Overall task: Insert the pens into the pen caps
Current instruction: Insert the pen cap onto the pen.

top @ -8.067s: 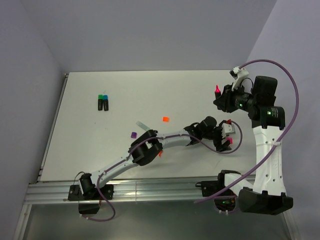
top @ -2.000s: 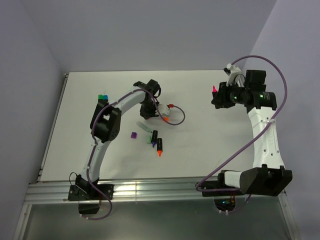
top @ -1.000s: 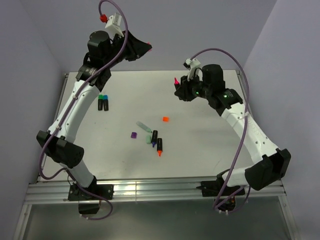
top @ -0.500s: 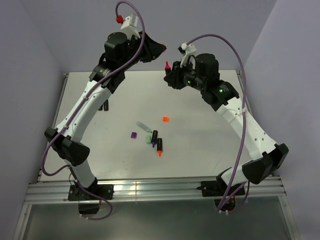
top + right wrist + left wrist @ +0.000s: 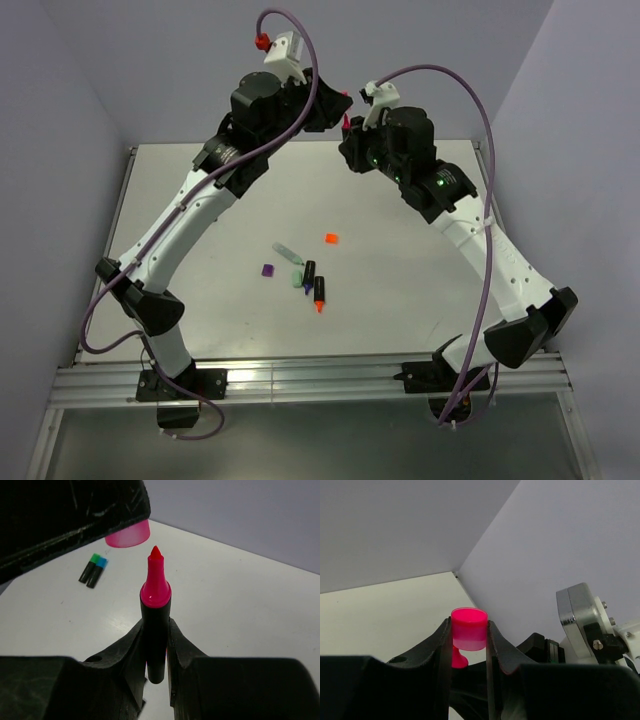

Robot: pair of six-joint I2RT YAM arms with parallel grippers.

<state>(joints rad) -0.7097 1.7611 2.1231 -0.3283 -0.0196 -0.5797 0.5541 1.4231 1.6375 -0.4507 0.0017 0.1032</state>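
The left gripper [image 5: 469, 641] is clamping the pink cap [image 5: 469, 626], the right gripper [image 5: 156, 647] the pink pen [image 5: 155, 592], both above the table [image 5: 400, 300]; only the top view is showing the orange pen [image 5: 319, 294] lying there

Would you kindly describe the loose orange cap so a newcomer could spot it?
On the white table, find the cluster of pens near the middle. Just beyond it, slightly right, a tiny orange cap lies alone. The purple cap lies left of the cluster, and the orange-tipped pen has a black barrel.
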